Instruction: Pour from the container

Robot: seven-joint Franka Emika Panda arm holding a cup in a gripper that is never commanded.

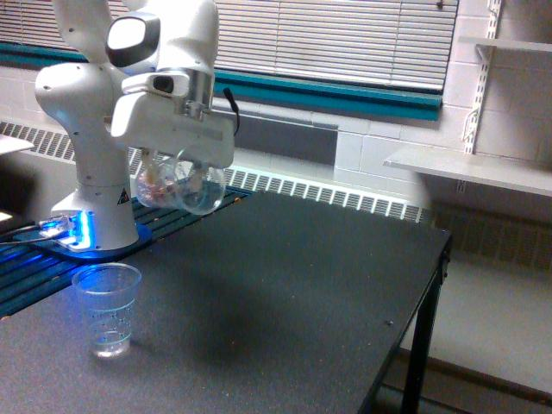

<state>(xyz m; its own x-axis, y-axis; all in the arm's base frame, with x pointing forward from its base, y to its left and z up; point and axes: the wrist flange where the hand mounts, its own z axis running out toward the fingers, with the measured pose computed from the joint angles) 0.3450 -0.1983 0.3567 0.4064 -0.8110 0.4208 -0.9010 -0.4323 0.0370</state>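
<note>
The white gripper [177,166] grips the clear rounded glass container [181,185], holding reddish pieces, above and to the exterior view's right of the clear tapered plastic cup [106,308], whose fine printed markings are unreadable.

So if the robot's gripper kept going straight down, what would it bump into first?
Probably the dark table. The gripper points almost sideways, holding the round bowl, and the plastic cup stands lower and toward the exterior view's left, so likely missed, though depth is unclear.
</note>
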